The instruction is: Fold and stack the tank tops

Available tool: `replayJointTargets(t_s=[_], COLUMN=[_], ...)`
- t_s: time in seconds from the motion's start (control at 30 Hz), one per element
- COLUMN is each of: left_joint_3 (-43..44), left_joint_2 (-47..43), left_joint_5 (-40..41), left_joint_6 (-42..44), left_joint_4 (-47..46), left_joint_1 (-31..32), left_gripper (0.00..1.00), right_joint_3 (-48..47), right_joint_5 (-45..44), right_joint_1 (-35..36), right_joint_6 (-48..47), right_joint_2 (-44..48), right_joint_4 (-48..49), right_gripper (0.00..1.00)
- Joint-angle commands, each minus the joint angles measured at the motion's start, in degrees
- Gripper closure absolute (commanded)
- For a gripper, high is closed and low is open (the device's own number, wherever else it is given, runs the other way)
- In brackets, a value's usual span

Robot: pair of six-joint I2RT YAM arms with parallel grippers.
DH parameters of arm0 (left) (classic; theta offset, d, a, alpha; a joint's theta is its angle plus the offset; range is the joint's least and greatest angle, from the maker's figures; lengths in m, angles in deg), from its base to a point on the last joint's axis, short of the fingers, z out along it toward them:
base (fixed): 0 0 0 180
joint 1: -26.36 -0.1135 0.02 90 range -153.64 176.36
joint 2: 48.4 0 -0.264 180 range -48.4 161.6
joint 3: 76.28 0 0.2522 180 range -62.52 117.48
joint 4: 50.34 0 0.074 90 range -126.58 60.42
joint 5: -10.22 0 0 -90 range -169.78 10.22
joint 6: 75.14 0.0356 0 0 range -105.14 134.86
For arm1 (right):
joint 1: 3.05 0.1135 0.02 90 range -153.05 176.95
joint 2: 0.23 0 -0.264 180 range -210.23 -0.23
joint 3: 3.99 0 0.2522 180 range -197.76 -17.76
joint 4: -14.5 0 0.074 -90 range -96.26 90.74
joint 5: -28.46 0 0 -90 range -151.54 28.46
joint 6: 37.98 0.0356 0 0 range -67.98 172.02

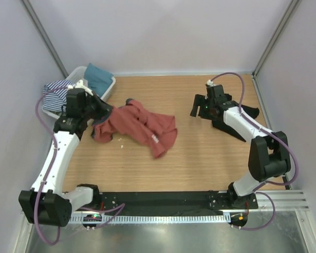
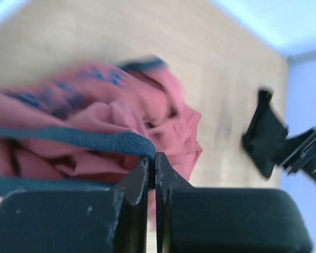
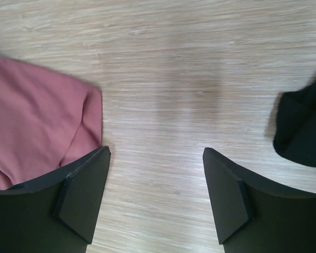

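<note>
I see the wooden table (image 1: pixel 200 168) with the rust-red tank top (image 1: pixel 139 126) crumpled left of centre and the white basket (image 1: pixel 76 74) far left. The black tank top (image 1: pixel 226 128) lies right, under my right arm. The left gripper (image 2: pixel 152 158) pinches the red top's navy strap edge. The right gripper (image 3: pixel 157 153) gapes wide over wood between both tops.

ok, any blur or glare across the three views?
Left wrist: rust-red tank top and table smeared with blur, only the left gripper pinching it looks sharp. Right wrist: crisp, wood grain clear inside the open right gripper. Top external: even light, soft shadows, no glare.
</note>
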State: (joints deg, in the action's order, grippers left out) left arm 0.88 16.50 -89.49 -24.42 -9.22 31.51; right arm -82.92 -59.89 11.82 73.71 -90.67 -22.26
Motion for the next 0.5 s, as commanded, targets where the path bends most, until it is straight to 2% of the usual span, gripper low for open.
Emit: replayJointTargets(t_s=[0.0, 0.1, 0.23, 0.33, 0.47], left_joint_3=[-2.75, -1.0, 0.32, 1.2, 3.22], left_joint_2=[1.19, 1.36, 1.1, -0.13, -0.74], left_joint_5=[-7.95, -8.91, -9.88, -7.96, -5.23], left_joint_6=[-0.35, 0.7, 1.58, 2.63, 5.09], left_joint_4=[2.97, 4.02, 5.16, 6.92, 10.08], left_joint_1=[0.04, -0.05, -0.14, -0.14, -0.05], left_gripper=[1.0, 1.0, 1.0, 1.0, 1.0], right_joint_3=[0.3, 1.18, 5.12, 8.56, 10.5], right_joint_5=[5.88, 11.86, 13.64, 13.21, 9.62], right_joint_1=[0.15, 1.99, 11.54, 17.01, 25.01], right_joint_6=[-0.6, -2.26, -4.64, -3.33, -0.51], right_joint_2=[-1.59, -1.59, 1.21, 3.32, 6.41], right_joint_4=[3.32, 3.58, 3.75, 5.94, 8.5], right_gripper=[0.22, 0.22, 0.25, 0.35, 0.39])
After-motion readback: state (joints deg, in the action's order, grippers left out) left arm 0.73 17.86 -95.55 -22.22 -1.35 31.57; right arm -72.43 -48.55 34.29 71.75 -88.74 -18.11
